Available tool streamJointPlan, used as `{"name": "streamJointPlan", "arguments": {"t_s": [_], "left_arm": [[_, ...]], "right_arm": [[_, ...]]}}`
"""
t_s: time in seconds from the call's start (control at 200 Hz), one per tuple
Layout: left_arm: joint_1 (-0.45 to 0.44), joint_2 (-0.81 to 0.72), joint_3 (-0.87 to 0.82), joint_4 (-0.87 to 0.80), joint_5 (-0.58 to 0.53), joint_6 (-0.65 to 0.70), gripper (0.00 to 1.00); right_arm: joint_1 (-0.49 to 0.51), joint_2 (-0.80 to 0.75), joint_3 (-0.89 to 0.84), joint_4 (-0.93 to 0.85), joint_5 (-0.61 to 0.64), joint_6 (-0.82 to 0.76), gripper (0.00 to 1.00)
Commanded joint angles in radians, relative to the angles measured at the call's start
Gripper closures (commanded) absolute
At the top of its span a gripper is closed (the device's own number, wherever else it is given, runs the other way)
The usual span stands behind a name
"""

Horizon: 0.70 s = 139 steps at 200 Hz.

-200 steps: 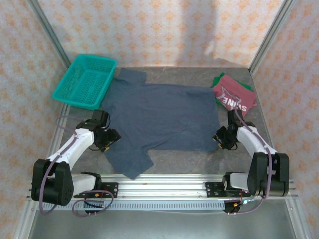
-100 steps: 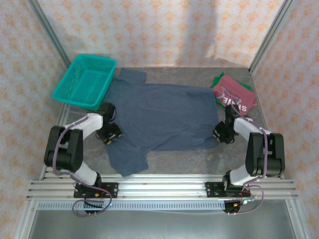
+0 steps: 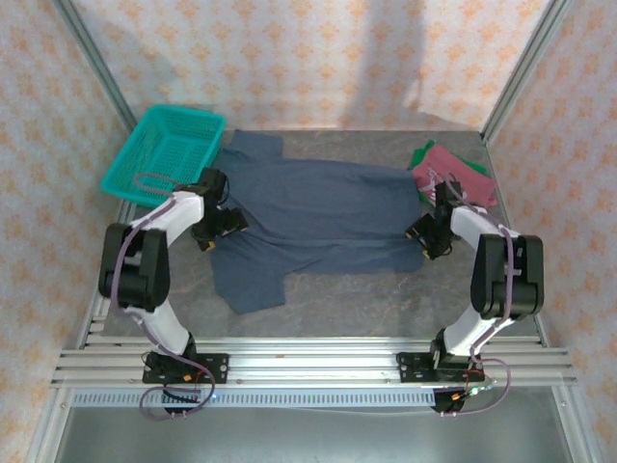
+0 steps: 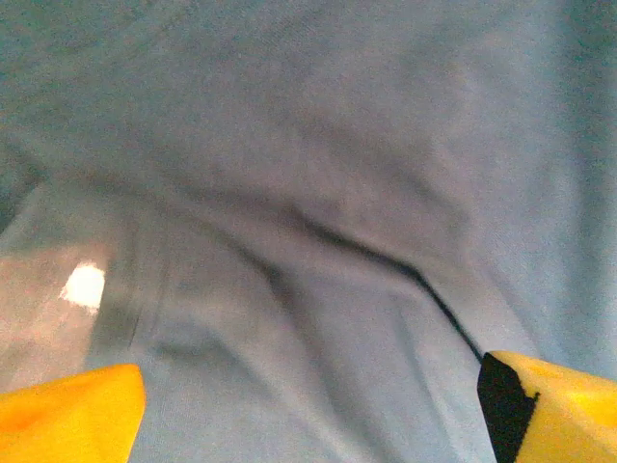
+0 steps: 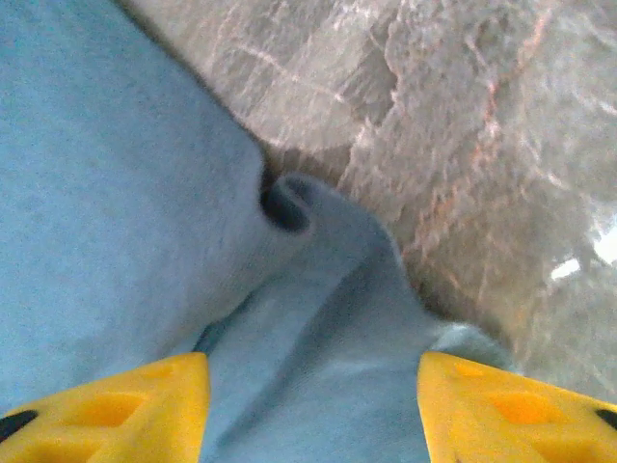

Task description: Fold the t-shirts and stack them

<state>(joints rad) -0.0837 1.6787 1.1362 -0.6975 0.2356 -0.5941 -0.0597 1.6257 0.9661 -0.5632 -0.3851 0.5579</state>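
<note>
slate-blue t-shirt (image 3: 318, 207) runs left-right (sleeves left); left gripper (image 4: 308, 424), right gripper (image 5: 313, 410) both splayed wide.

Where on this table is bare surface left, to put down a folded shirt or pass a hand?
Bare: the near strip between the blue shirt and the rail; the far strip between the basket and the red shirt. Crowded: around the left gripper and the right gripper.

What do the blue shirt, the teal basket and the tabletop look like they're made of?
Blue shirt: soft matte cloth; it creases and folds. Teal basket: likely plastic, a rigid moulded mesh. Tabletop: stone-look veined grey surface with a slight sheen, possibly laminate.
</note>
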Motion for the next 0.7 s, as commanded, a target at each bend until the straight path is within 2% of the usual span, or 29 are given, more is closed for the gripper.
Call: {"name": "streamJointPlan", "arguments": {"t_s": [0.0, 0.15, 0.3, 0.47, 0.691], "left_arm": [[-0.009, -0.242, -0.047, -0.152, 0.034, -0.011, 0.07], [-0.011, -0.494, -0.221, -0.276, 0.036, -0.051, 0.07], [-0.01, -0.627, -0.421, -0.247, 0.077, -0.129, 0.12], [-0.027, -0.632, -0.541, -0.106, 0.151, -0.214, 0.32], [-0.047, -0.539, -0.596, 0.041, 0.22, -0.247, 0.44]], "right_arm": [[-0.005, -0.147, 0.007, -0.095, -0.044, -0.039, 0.33], [-0.005, -0.288, -0.031, -0.164, -0.088, -0.062, 0.3], [-0.006, -0.383, -0.076, -0.224, -0.076, -0.101, 0.27], [-0.034, -0.398, -0.148, -0.209, -0.085, -0.104, 0.27], [-0.059, -0.331, -0.187, -0.152, -0.085, -0.116, 0.28]]}}
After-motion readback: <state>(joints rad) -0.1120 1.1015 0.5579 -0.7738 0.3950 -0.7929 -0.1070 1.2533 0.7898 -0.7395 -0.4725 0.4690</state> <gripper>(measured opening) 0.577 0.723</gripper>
